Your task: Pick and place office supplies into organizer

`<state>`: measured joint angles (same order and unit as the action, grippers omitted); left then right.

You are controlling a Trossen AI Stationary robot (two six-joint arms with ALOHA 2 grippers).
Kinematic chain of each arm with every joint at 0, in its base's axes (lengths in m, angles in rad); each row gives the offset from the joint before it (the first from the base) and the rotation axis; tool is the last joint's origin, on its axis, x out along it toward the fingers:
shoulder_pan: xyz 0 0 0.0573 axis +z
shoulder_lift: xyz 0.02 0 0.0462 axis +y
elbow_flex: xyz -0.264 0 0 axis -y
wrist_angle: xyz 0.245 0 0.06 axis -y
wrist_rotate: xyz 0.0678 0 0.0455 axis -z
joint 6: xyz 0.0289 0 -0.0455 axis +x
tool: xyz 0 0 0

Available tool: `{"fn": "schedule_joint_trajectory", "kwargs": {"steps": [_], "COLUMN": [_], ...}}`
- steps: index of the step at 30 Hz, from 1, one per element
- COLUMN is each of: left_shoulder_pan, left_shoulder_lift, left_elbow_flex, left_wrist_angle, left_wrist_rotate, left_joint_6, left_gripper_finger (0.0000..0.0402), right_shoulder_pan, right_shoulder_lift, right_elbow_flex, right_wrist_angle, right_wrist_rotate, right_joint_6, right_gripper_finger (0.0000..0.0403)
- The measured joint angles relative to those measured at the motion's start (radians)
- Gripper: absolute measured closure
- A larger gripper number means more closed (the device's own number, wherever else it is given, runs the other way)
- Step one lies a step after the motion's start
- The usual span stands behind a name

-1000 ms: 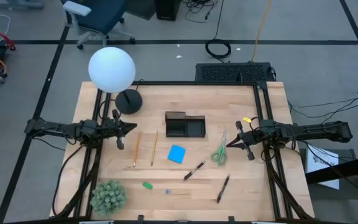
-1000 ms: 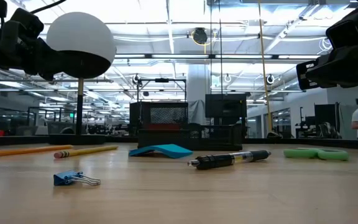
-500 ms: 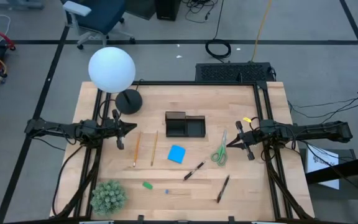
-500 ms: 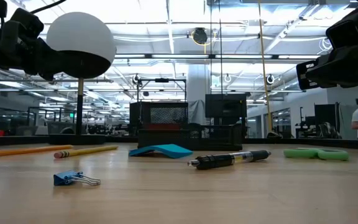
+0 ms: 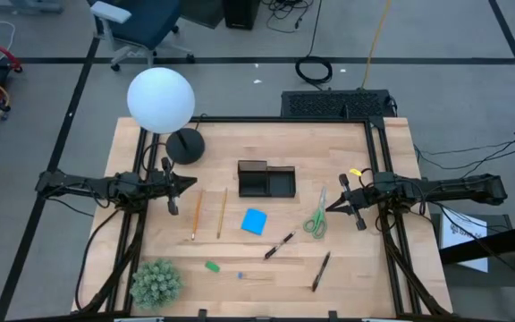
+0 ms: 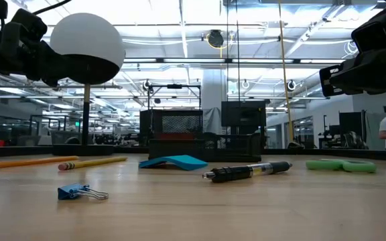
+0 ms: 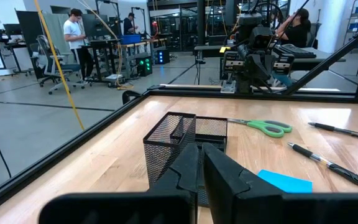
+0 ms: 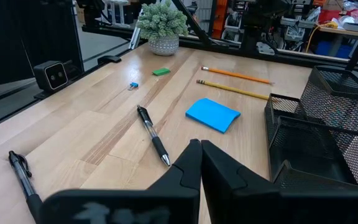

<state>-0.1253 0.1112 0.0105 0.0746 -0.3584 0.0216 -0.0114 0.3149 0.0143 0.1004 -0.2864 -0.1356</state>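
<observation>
— Low view cuts me off: what shows of you there?

— My dark grippers at the two upper corners, fingers included. From above, my left gripper (image 5: 189,183) hangs over the table's left side, just past the pencils (image 5: 208,213); my right gripper (image 5: 332,207) hangs over the right side, its tip beside the green-handled scissors (image 5: 316,217). Both pairs of fingers are pressed together with nothing between them, as each wrist view shows.

— And the organizer?

— The black mesh organizer (image 5: 265,180) stands at mid-table toward the far edge, apart from both grippers. In my left wrist view my own fingers (image 7: 185,171) cover its near wall; in the right wrist view its far end runs out of the picture.

— Anything hard to make out?

— The tiny blue piece (image 5: 240,275) is a speck from above; the low view shows it as a binder clip (image 6: 73,192). One dark pen (image 8: 20,172) is partly behind my right wrist housing.

— Room to move?

— The blue note pad (image 5: 255,221) lies just in front of the organizer, bare wood all round it. Another pen (image 5: 280,243) and the green eraser (image 5: 212,266) lie nearer the front edge, well apart. A fuzzy plant (image 5: 156,282) crowds the front left corner, a globe lamp (image 5: 161,98) the far left one.
</observation>
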Motion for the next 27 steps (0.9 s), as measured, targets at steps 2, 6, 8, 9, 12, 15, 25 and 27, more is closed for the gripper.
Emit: {"fn": "schedule_joint_trajectory", "kwargs": {"steps": [2,6,8,9,12,15,25,27], "left_shoulder_pan": [0.000,0.000,0.000,0.000,0.000,0.000,0.000,0.000], "left_shoulder_lift": [0.000,0.000,0.000,0.000,0.000,0.000,0.000,0.000], "left_elbow_flex": [0.000,0.000,0.000,0.000,0.000,0.000,0.000,0.000], "left_wrist_angle": [0.000,0.000,0.000,0.000,0.000,0.000,0.000,0.000], "left_wrist_rotate": [0.000,0.000,0.000,0.000,0.000,0.000,0.000,0.000], "left_joint_6": [0.000,0.000,0.000,0.000,0.000,0.000,0.000,0.000], "left_gripper_finger": [0.0380,0.0380,0.0380,0.0380,0.0380,0.0380,0.0380,0.0380], "right_shoulder_pan": [0.000,0.000,0.000,0.000,0.000,0.000,0.000,0.000], "right_shoulder_lift": [0.000,0.000,0.000,0.000,0.000,0.000,0.000,0.000], "right_elbow_flex": [0.000,0.000,0.000,0.000,0.000,0.000,0.000,0.000], "right_wrist_angle": [0.000,0.000,0.000,0.000,0.000,0.019,0.148,0.180], "right_wrist_rotate": [0.000,0.000,0.000,0.000,0.000,0.000,0.000,0.000], "right_joint_6": [0.000,0.000,0.000,0.001,0.062,0.169,0.417,0.454], "right_gripper_finger": [0.0403,0.0403,0.0403,0.0403,0.0403,0.0403,0.0403,0.0403]}}
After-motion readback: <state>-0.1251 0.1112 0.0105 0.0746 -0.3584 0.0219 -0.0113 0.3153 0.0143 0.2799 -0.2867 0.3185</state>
